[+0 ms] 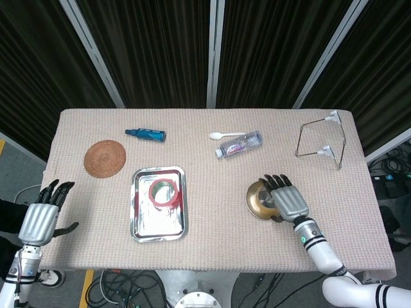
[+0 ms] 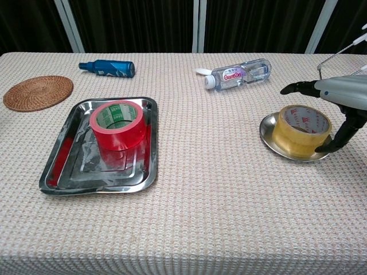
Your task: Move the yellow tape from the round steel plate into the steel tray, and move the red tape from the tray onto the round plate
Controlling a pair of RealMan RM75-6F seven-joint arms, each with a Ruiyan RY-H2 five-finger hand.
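Dark curtains with pale metal uprights run behind my table (image 1: 212, 250), which has a beige waffle-weave cloth over it. Biggest thing on it is the steel tray (image 1: 142, 226), left of centre, with the red tape (image 2: 116, 124) standing flat on its far half, green liner showing inside the core. Over at the far right corner there's a wire rack (image 1: 322, 137) lying on its side.

My right hand (image 1: 286, 199) is out over the cloth, hovering above the right side of the round steel plate (image 2: 268, 133). Fingers are spread and stretched forward, thumb hanging down by the near right rim, and it's got hold of nothing as far as I can see. From the chest view it sits just above the yellow tape (image 2: 300, 129), which is lying flat on that plate; can't say for sure whether the thumb is touching the roll.

My left hand (image 1: 43, 212) hangs off the left edge of the table, fingers apart, holding nothing.

Smaller stuff along the far side: a woven round coaster (image 1: 104, 158), a clear water bottle (image 2: 239, 73) on its side, a blue bottle (image 2: 108, 68) also lying down, and a white plastic spoon (image 1: 225, 135) just beside the water bottle's cap.
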